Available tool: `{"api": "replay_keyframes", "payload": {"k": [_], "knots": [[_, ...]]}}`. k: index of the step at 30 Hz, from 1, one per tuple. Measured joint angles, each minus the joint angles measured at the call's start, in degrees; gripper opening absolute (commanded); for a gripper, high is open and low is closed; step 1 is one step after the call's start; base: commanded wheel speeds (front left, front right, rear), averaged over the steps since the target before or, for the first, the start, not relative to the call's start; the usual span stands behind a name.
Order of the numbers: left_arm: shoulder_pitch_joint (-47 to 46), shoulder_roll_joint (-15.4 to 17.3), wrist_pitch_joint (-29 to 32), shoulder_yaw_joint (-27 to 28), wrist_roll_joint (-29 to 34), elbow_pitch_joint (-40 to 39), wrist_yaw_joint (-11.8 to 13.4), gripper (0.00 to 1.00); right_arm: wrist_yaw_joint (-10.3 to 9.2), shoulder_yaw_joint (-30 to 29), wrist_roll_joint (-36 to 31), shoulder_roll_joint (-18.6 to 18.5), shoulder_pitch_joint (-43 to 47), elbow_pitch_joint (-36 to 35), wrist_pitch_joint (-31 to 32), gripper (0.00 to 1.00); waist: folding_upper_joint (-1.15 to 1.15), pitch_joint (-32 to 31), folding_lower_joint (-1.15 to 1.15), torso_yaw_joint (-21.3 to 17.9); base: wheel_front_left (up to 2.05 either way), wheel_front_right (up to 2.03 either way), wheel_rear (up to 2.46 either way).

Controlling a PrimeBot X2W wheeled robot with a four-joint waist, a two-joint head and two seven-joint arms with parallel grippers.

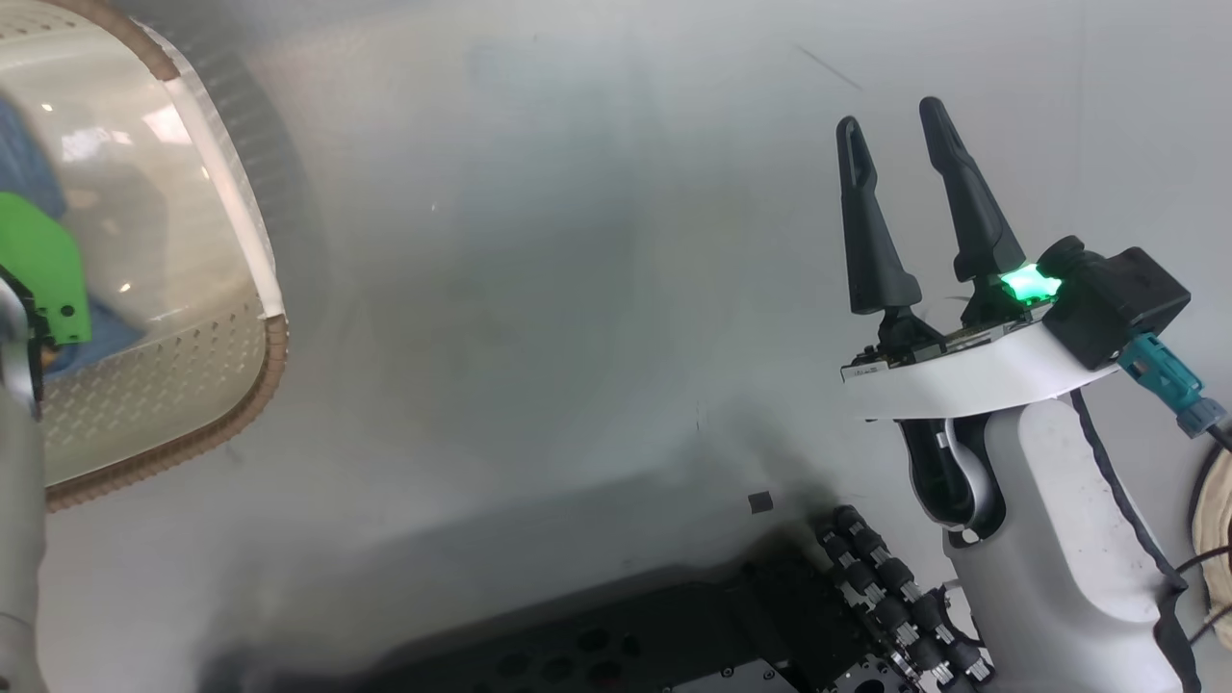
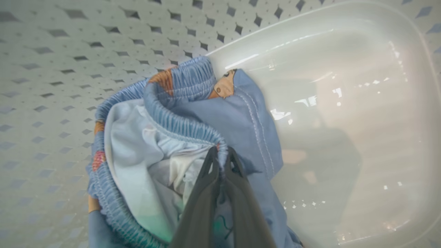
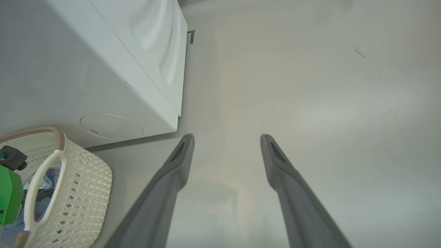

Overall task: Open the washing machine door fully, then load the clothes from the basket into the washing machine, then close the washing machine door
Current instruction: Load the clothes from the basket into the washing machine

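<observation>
Left pincer (image 2: 220, 154): clenched, its two dark fingers pinched together on the elastic waistband (image 2: 186, 125) of the blue bear-print garment (image 2: 248, 117), down inside the basket (image 2: 344, 69).

Right pincer (image 1: 889, 111): released, fingers spread wide with nothing between them, hanging over the bare grey floor (image 1: 577, 289) well apart from the basket.

Garment: bunched against one perforated wall of the basket, waistband looped upward and pale lining showing. The rest of the basket floor lay bare and glossy. I could not make out a cream piece.

Washing machine (image 3: 103, 69): its white side stood just beyond the basket. From where I looked, I could not tell how the door stood.

Step in hand: by my reckoning, the pick-up of the blue garment, with the lift and the carry to the drum yet to come.

Risk, slipping: the hold was only on a thin ridge of gathered elastic near the fingertips — a quick lift might let it stretch and pull free.

Risk, snagging: hanging cloth could catch on the basket rim and tip or drag the light basket.

Risk, trailing: the garment hung from one edge, so its tail might drape outside the opening and get caught when the door closed.
</observation>
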Motion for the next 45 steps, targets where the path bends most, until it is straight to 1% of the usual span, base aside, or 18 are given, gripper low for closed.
{"api": "replay_keyframes", "payload": {"k": [6, 10, 15, 21, 22, 25, 28, 29, 31, 32, 37, 38, 45], "knots": [[1.23, -1.53, -4.28, 1.33, -2.21, 0.37, -0.14, 0.0, 0.07, -1.32, -0.02, -0.01, -0.21, 0.74, 0.0, 1.0, 0.0, -3.09, 0.0, 0.44, 0.0, 0.0, 0.0], [2.93, -2.13, -7.26, 1.97, -3.3, 0.7, -0.92, 0.0, 0.21, -2.09, -0.03, -0.04, -0.21, 1.42, 0.0, 1.0, 0.0, -5.64, 0.0, 0.93, 0.0, 0.0, 0.0], [5.16, -4.05, -10.73, 3.49, -5.73, 1.29, -1.66, 0.0, 0.56, -2.68, -0.55, -0.05, -0.14, 2.54, 0.0, 1.0, 0.0, -9.13, 0.0, 1.65, 0.0, 0.0, 0.0], [7.78, -6.57, -15.4, 5.05, -8.26, 2.33, -3.23, 0.0, 0.78, -4.13, -1.24, -0.09, 0.08, 3.94, 0.0, 1.0, 0.0, -13.6, 0.0, 2.64, 0.0, 0.0, 0.0], [8.34, -6.83, -16.25, 5.15, -8.64, 2.38, -3.67, 0.0, 1.08, -4.38, -1.55, -0.1, 0.1, 4.15, 0.0, 1.0, 0.0, -14.37, 0.0, 2.82, 0.0, 0.0, 0.0], [9.92, -7.24, -18.86, 5.37, -9.31, 2.57, -4.64, 0.0, 1.18, -5.21, -2.27, -0.11, 0.27, 4.59, 0.0, 1.0, 0.0, -16.72, 0.0, 3.39, 0.0, 0.0, 0.0], [11.17, -8.24, -21.25, 5.61, -9.82, 2.68, -5.23, 0.0, 1.53, -5.75, -3.0, -0.13, 1.14, 5.1, 0.0, 1.0, 0.0, -19.09, 0.0, 4.02, 0.0, 0.0, 0.0], [11.58, -8.64, -21.28, 5.64, -9.9, 2.68, -5.68, 0.0, 1.56, -5.86, -3.15, -0.13, 1.4, 5.39, 0.0, 1.0, 0.0, -19.9, 0.0, 4.25, 0.0, 0.0, 0.0], [12.0, -9.0, -21.38, 5.67, -10.13, 2.69, -5.76, 0.0, 1.57, -6.03, -3.16, -0.13, 1.71, 5.67, 0.0, 1.0, 0.0, -20.69, 0.0, 4.48, 0.0, 0.0, 0.0], [13.02, -9.32, -21.76, 5.71, -10.22, 2.79, -6.42, 0.0, 1.59, -6.47, -3.37, -0.13, 2.42, 6.03, 0.0, 1.0, 0.0, -22.3, 0.0, 4.94, 0.0, 0.0, 0.0], [15.88, -10.49, -22.29, 6.59, -11.07, 2.59, -7.65, 0.0, 1.91, -7.3, -4.11, -0.13, 3.75, 6.98, 0.0, 1.0, 0.0, -26.36, 0.0, 6.13, 0.0, 0.0, 0.0], [15.88, -10.49, -22.29, 6.59, -11.07, 2.59, -7.65, 0.0, 1.91, -7.3, -4.11, -0.13, 3.75, 6.98, 0.0, 1.0, 0.0, -26.36, 0.0, 6.13, 0.0, 0.0, 0.0], [19.69, -11.92, -22.45, 7.21, -12.26, 0.11, -8.68, 0.0, 2.16, -8.78, -4.8, -0.12, 6.51, 8.31, 0.0, 1.0, 0.0, -32.09, 0.0, 7.72, 0.0, 0.0, 0.0]]}}
